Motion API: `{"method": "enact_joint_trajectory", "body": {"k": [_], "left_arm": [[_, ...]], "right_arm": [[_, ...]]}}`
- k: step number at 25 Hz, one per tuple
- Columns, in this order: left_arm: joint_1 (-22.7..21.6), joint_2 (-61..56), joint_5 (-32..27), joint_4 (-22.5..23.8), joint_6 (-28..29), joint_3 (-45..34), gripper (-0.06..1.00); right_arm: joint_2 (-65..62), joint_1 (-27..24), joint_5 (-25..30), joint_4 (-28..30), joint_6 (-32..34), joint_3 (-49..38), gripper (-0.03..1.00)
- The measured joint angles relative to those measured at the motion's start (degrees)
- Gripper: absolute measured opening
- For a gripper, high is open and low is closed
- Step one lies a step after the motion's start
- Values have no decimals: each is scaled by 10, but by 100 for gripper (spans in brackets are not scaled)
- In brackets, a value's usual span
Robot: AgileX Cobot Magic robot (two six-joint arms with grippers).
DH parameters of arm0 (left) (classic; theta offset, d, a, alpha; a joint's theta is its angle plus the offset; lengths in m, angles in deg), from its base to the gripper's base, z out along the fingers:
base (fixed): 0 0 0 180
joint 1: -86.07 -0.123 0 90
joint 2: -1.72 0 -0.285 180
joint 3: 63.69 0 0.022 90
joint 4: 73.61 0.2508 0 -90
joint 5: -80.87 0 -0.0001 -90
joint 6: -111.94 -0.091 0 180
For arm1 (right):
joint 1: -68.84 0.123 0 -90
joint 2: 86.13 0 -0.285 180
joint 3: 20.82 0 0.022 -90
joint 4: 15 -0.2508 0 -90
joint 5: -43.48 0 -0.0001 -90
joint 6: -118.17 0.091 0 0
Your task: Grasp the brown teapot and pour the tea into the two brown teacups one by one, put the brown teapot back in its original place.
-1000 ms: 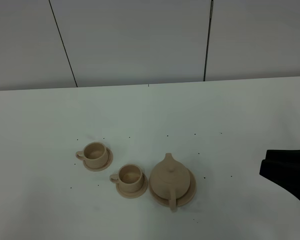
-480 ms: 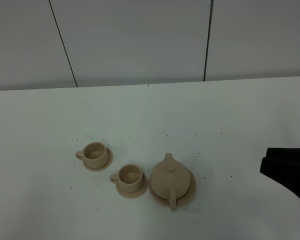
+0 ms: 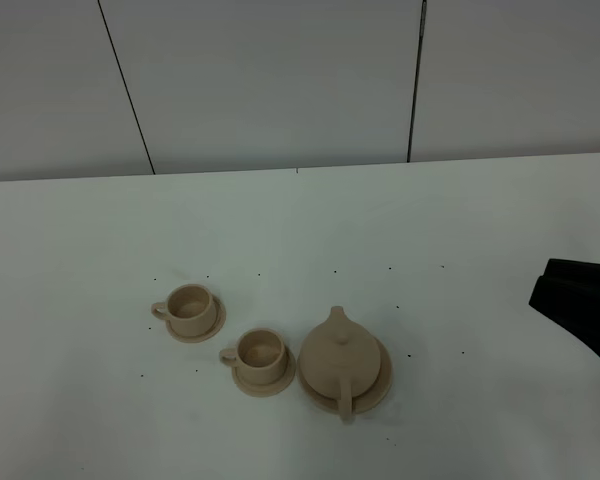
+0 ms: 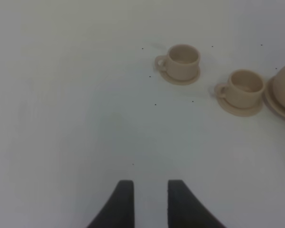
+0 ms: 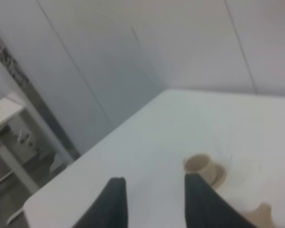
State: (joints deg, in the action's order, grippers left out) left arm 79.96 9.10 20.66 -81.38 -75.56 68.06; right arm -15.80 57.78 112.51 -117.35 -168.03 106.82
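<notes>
the brown teapot (image 3: 342, 355) is sitting on its wide saucer (image 3: 379, 392), handle pointing toward the camera. the near teacup (image 3: 260, 352) is standing just beside it and the far teacup (image 3: 189, 308) farther left. the left gripper (image 4: 150, 185) is hovering over bare table (image 4: 61, 118), fingers slightly apart and empty. the right gripper (image 5: 154, 179) is hanging slightly apart, away from the teapot.

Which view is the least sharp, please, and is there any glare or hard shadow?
The right wrist view is blurriest: a cup and the right gripper have smeared edges. The left wrist view is slightly soft, yet both cups read clearly. The exterior high view is sharpest, evenly lit; the teapot casts only a faint shadow, no glare.
</notes>
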Motion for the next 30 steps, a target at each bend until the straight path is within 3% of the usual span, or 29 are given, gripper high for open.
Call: {"method": "enact_joint_trajectory", "body": {"k": [3, 10, 22, 30], "left_arm": [[0, 0, 0, 0, 0, 0, 24], [0, 0, 0, 0, 0, 0, 24], [0, 0, 0, 0, 0, 0, 24], [0, 0, 0, 0, 0, 0, 24]], "right_arm": [[0, 0, -11, -14, -16, 0, 29], [0, 0, -98, -15, -19, 0, 29], [24, 0, -317, -16, -12, 19, 29], [87, 0, -358, -16, -51, 83, 29]]}}
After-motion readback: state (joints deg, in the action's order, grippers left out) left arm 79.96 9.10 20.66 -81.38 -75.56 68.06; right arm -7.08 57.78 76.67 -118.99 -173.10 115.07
